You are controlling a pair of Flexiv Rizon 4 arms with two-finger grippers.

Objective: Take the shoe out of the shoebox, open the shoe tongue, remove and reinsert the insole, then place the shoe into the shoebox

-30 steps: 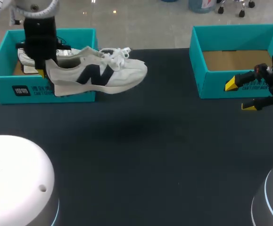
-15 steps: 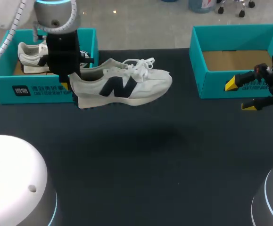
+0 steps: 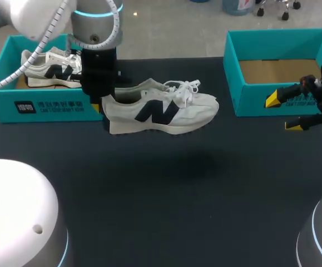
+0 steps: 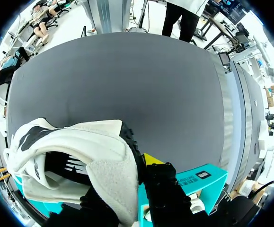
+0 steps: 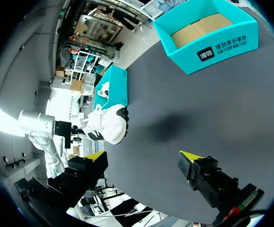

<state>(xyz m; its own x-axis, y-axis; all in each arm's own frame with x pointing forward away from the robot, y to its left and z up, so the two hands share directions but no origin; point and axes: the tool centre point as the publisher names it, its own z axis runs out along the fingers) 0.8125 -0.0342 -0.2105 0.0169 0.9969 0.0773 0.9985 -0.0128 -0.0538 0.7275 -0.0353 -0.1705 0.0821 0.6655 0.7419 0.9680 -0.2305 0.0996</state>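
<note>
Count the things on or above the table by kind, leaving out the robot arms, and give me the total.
Shoes: 2 (the lifted shoe, the boxed shoe)
Boxes: 2 (the left box, the right box)
Total: 4

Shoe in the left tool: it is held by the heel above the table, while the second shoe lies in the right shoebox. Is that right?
Not quite. The second shoe lies in the left shoebox, not the right shoebox, which shows only its bare cardboard floor; the head view shows this. The left tool does hold the shoe by the heel above the table.
</note>
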